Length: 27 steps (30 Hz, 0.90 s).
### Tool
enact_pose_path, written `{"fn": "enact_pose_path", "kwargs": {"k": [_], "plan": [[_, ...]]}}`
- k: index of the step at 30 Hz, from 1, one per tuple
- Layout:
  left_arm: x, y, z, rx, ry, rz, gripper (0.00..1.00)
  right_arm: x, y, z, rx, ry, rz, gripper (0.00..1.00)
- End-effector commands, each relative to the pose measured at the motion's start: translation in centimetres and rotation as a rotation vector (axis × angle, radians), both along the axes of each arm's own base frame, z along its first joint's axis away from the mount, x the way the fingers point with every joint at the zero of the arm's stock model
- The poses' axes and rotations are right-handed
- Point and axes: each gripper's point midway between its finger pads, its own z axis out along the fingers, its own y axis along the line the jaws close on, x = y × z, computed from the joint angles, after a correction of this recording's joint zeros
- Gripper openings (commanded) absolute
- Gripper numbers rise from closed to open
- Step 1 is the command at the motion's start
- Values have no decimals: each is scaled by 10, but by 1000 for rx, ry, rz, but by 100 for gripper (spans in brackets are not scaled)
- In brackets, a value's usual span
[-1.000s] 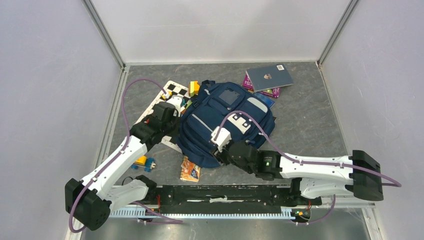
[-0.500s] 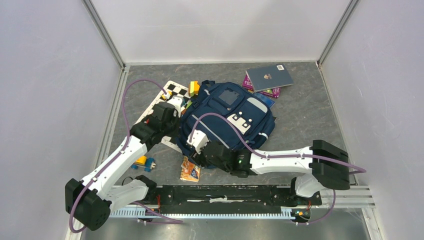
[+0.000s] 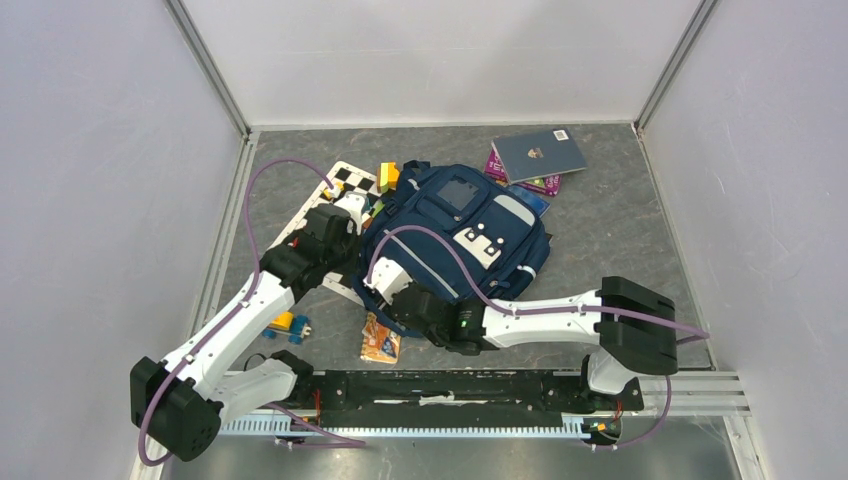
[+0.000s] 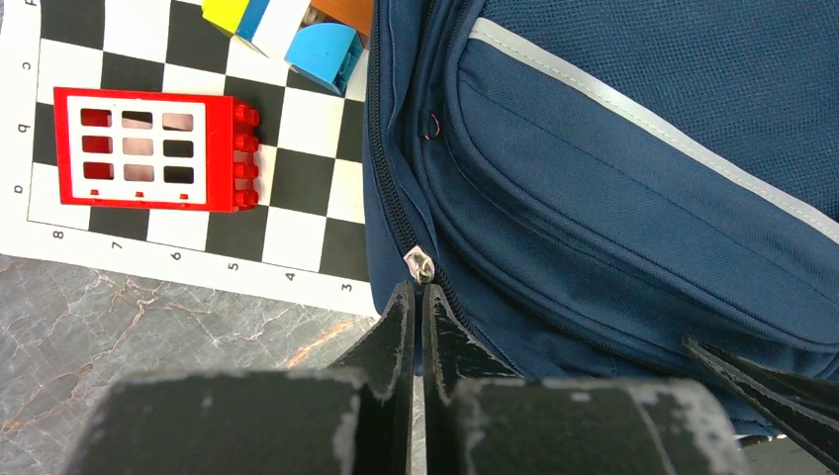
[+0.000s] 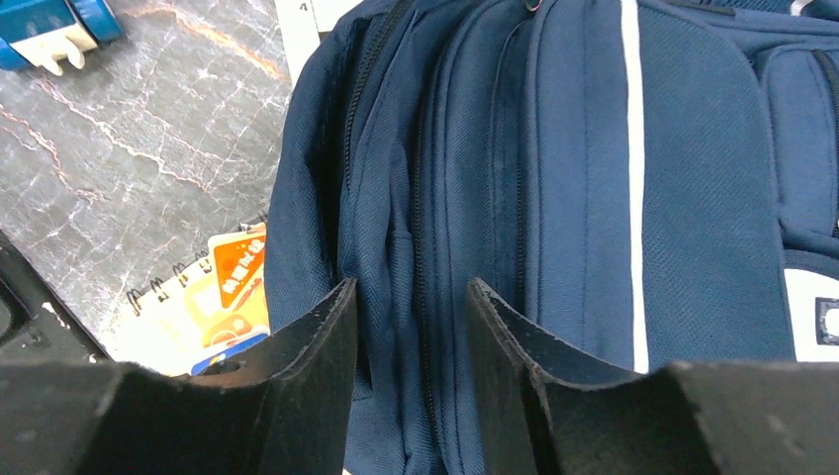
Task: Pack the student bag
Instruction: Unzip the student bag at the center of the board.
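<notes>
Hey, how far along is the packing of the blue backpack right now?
Nothing looks packed: the books, the notebook and the blocks lie outside the backpack. In hand: the left gripper, jaws shut, sits at the side zipper slider; the right gripper, jaws open, hovers over the near edge. Left: unzipping, then loading everything.

The student bag [image 4: 633, 198] is matt navy woven cloth, with a finer mesh panel up top, and its zip puller [image 4: 419, 265] is shiny metal. The red window brick [image 4: 148, 148] is glossy plastic; the bench [image 4: 148, 327] looks smooth, grey and marbled.
</notes>
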Motion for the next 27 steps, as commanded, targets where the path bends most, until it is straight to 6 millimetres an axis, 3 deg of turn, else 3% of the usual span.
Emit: {"fn": "enact_pose_path", "kwargs": {"k": [1,4,9,17,27], "plan": [[13,-4,16,-15,-80,-23,2,0,16,12,27,-15,19,51],[13,-4,16,-13,-83,-22,2,1,17,11,15,-23,19,45],[15,1,14,4,-87,-3,2,3,8,29,19,-39,-26,2],[22,14,17,48,-97,73,2,2,-21,54,55,-84,-47,0],[32,3,28,0,-80,67,2,-6,-51,86,118,-115,-27,0]]}}
